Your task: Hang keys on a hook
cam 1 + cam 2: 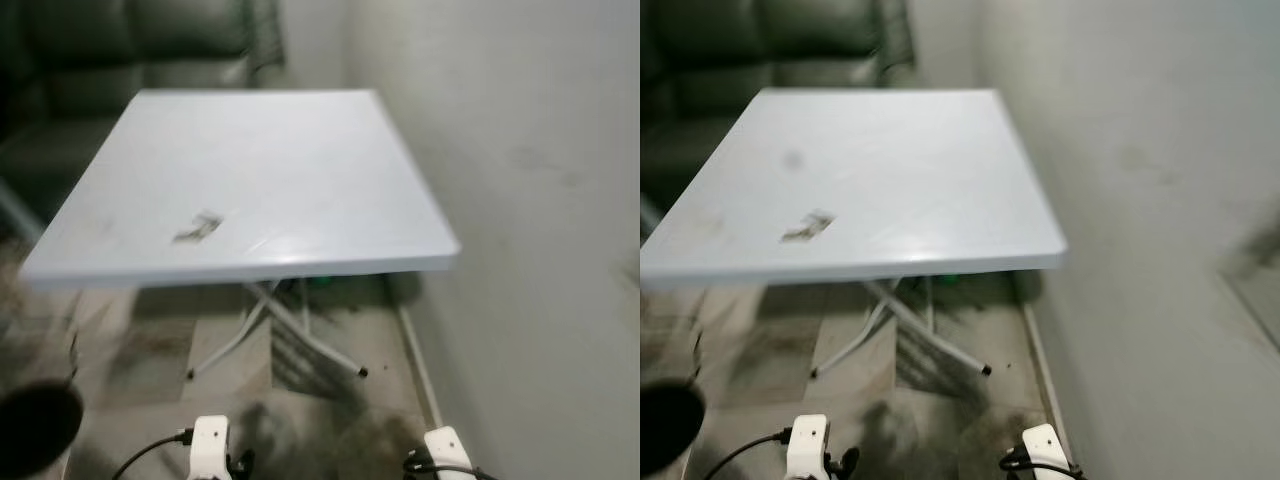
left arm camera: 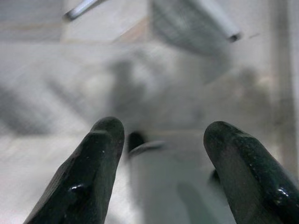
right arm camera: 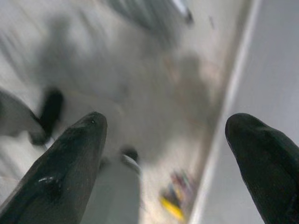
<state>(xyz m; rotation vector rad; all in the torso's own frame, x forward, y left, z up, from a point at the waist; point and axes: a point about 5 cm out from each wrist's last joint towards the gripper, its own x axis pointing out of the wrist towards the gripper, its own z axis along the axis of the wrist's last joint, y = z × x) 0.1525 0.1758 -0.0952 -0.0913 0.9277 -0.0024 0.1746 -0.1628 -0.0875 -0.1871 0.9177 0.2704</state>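
A white folding counter (image 1: 250,180) stands against a pale wall (image 1: 520,150), with a dark sofa (image 1: 120,50) behind it. A small blurred bunch, apparently the keys (image 1: 198,228), lies on the counter near its front edge, well left of the wall. Both arms hang low over the tiled floor (image 1: 330,410) in front of the counter. The left gripper (image 2: 161,135) and right gripper (image 3: 166,123) each have jaws spread apart, holding nothing.

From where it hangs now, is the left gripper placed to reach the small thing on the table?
Probably not yet: the left gripper hangs open, pointing at the floor, below the table edge; the blurred thing lies up on top.
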